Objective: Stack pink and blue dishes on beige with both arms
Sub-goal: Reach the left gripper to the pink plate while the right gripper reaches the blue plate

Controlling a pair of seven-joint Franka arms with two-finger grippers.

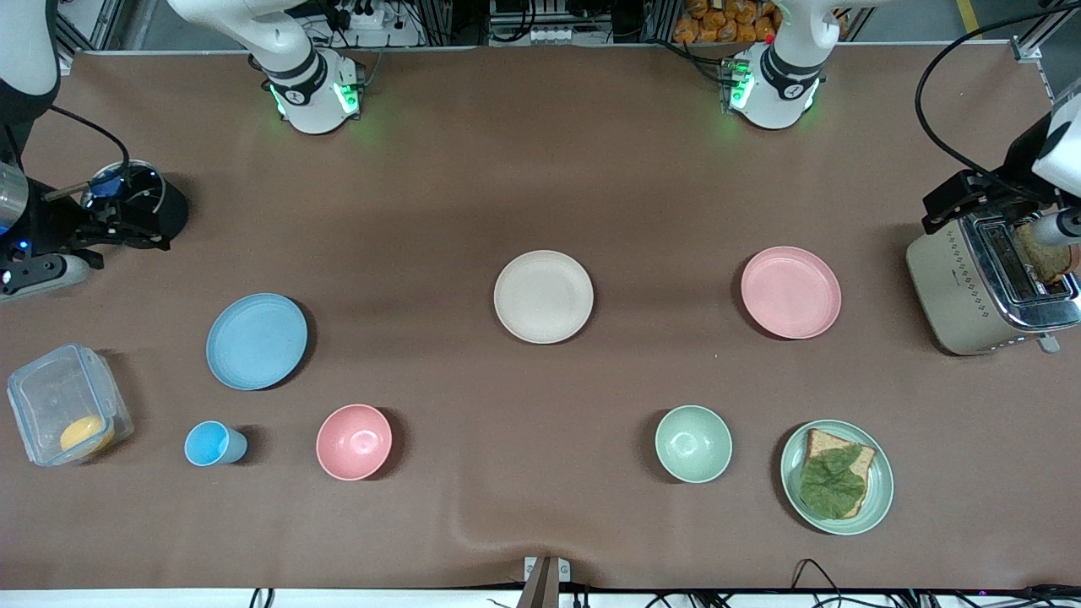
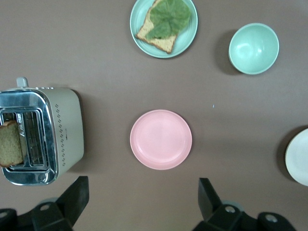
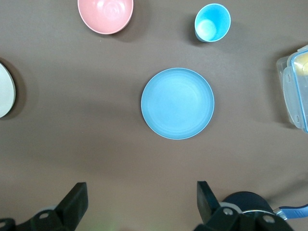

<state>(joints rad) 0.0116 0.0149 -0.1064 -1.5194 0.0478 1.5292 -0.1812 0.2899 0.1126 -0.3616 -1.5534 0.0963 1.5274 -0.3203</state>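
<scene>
Front view: beige plate [image 1: 543,296] lay mid-table, pink plate [image 1: 791,292] at its 3 o'clock, blue plate [image 1: 257,341] near 8 o'clock, all apart. Left wrist view: left gripper [image 2: 143,199] hung spread wide, empty, over table beside pink plate [image 2: 160,139]. Right wrist view: right gripper [image 3: 142,201] likewise spread, empty, beside blue plate [image 3: 177,103].

Brown-covered table [image 1: 540,186] w/ metal framing along edge.

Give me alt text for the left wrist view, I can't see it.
The left hand hangs open over bare brown table, just short of a pink plate lying empty and flat. Around it sit a toaster holding a bread slice, a green plate with bread and lettuce, a green bowl, and the beige plate's edge.
</scene>
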